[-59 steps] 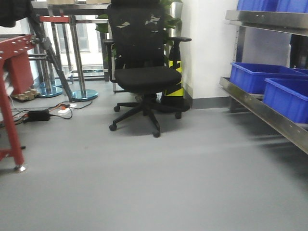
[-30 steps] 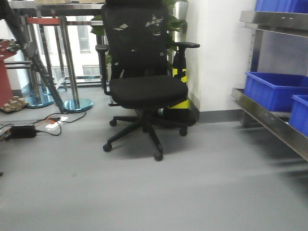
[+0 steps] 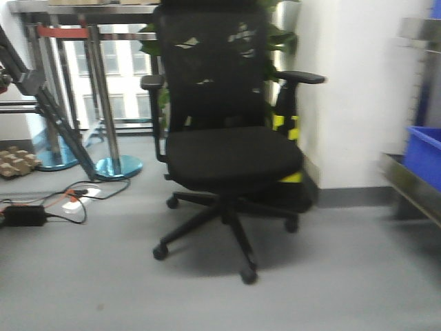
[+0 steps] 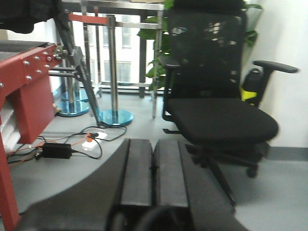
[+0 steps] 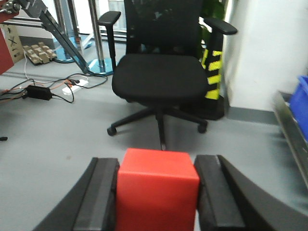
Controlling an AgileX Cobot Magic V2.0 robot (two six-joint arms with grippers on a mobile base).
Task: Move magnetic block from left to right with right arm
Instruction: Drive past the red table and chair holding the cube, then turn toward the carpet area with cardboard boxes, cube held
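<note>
The magnetic block, a bright red cube, fills the bottom of the right wrist view, clamped between the two black fingers of my right gripper. The gripper is shut on it and holds it well above the grey floor. In the left wrist view my left gripper is shut, its two pads pressed together with nothing between them. Neither arm appears in the front view.
A black office chair stands straight ahead on the grey floor, a yellow-black striped post behind it. Cables and a power brick lie at the left beside steel stands. A red frame and blue bin flank the sides.
The front view has advanced toward the chair: the chair looms larger, the red frame has left the view and the blue bins have slid to the right edge.
</note>
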